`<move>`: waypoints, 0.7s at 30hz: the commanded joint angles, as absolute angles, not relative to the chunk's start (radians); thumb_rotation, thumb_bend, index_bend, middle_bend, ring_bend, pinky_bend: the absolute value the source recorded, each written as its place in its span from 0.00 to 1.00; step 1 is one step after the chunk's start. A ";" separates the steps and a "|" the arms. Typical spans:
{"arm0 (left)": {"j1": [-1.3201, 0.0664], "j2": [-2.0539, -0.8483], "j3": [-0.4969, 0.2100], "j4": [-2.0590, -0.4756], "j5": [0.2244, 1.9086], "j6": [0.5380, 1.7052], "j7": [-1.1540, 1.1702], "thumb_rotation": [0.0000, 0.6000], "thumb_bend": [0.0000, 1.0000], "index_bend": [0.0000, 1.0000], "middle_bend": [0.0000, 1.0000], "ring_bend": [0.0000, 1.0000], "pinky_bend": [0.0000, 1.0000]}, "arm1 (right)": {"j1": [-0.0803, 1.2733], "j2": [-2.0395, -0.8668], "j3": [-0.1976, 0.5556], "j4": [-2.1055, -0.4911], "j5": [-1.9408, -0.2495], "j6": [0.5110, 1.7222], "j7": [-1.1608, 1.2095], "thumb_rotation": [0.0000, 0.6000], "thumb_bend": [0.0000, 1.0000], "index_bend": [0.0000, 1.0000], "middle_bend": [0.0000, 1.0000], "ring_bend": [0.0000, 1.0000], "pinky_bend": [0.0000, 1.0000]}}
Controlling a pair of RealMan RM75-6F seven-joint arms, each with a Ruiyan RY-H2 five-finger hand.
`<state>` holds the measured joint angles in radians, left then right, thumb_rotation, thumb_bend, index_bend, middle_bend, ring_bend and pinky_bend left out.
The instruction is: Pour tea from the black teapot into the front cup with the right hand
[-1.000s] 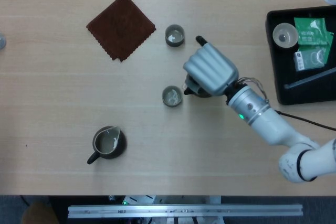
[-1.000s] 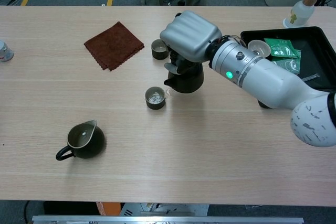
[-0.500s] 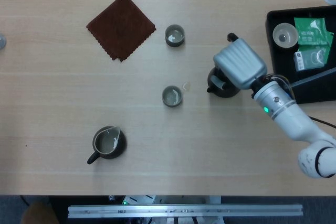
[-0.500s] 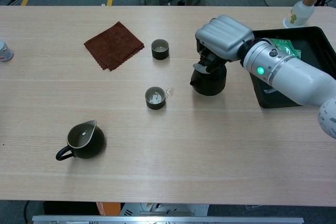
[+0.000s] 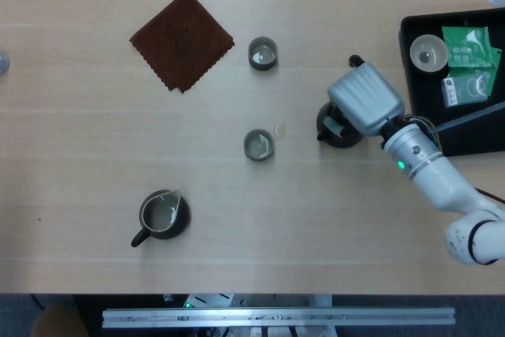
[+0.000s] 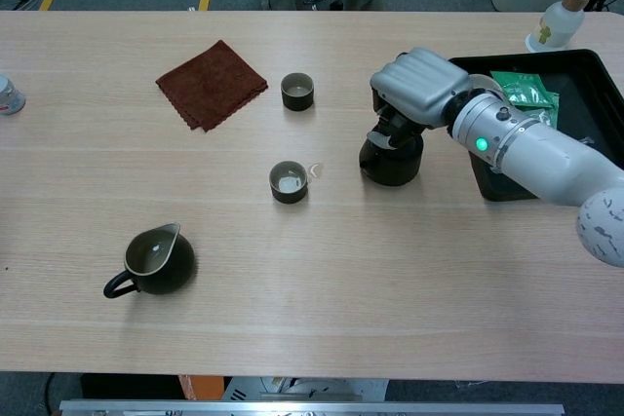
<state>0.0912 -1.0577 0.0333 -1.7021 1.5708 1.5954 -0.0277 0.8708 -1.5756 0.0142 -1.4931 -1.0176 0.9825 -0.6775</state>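
**Teapot upright on the bench, right hand over it**

On the bench point(image 6: 409, 280), from left: a dark pitcher point(image 6: 151, 262), a brown cloth point(image 6: 212, 83), the front cup point(image 6: 288, 182), then the black teapot point(image 6: 392, 159) standing upright. The right hand point(image 6: 419, 88) covers it, fingers point(image 6: 390, 127) curled around its top.

You have a brown cloth point(image 5: 182, 39) lying flat beside the rear cup point(image 5: 262, 53). A dark pitcher point(image 5: 162, 215) sits at the near left. The black tray point(image 5: 416, 120) holds green tea packets point(image 5: 470, 46) and a small bowl point(image 5: 428, 53).
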 commanded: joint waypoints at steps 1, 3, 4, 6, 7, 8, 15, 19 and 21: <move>0.091 -1.058 0.035 -1.702 1.570 1.594 -0.027 1.00 0.39 0.22 0.23 0.18 0.15 | 0.864 -1.585 0.011 -1.481 -1.020 0.975 -0.680 0.67 0.32 0.88 0.80 0.69 0.28; 0.091 -1.058 0.035 -1.701 1.570 1.593 -0.027 1.00 0.39 0.22 0.23 0.18 0.15 | 0.862 -1.588 0.011 -1.476 -1.022 0.970 -0.682 0.66 0.32 0.86 0.79 0.68 0.27; 0.091 -1.058 0.035 -1.701 1.570 1.593 -0.027 1.00 0.39 0.22 0.23 0.18 0.15 | 0.860 -1.589 0.012 -1.475 -1.024 0.970 -0.683 0.67 0.32 0.86 0.78 0.67 0.26; 0.090 -1.058 0.035 -1.702 1.570 1.593 -0.026 1.00 0.39 0.22 0.23 0.18 0.15 | 0.858 -1.590 0.011 -1.475 -1.025 0.965 -0.685 0.67 0.31 0.84 0.77 0.66 0.26; 0.090 -1.058 0.035 -1.701 1.570 1.593 -0.026 1.00 0.39 0.22 0.23 0.18 0.15 | 0.857 -1.590 0.011 -1.475 -1.026 0.963 -0.688 0.67 0.31 0.84 0.76 0.65 0.25; 0.090 -1.058 0.036 -1.701 1.570 1.593 -0.026 1.00 0.39 0.22 0.23 0.18 0.15 | 0.856 -1.591 0.009 -1.474 -1.027 0.960 -0.692 0.67 0.31 0.84 0.75 0.64 0.25; 0.090 -1.058 0.036 -1.699 1.572 1.596 -0.029 1.00 0.39 0.22 0.23 0.18 0.15 | 0.851 -1.589 0.011 -1.483 -1.017 0.948 -0.712 0.66 0.31 0.74 0.67 0.57 0.22; 0.090 -1.056 0.036 -1.699 1.572 1.598 -0.030 1.00 0.39 0.22 0.23 0.18 0.15 | 0.853 -1.582 0.017 -1.496 -1.003 0.937 -0.721 0.66 0.28 0.62 0.56 0.46 0.18; 0.090 -1.055 0.037 -1.699 1.572 1.598 -0.030 1.00 0.39 0.22 0.23 0.18 0.15 | 0.855 -1.576 0.021 -1.504 -0.996 0.930 -0.724 0.67 0.28 0.56 0.51 0.41 0.17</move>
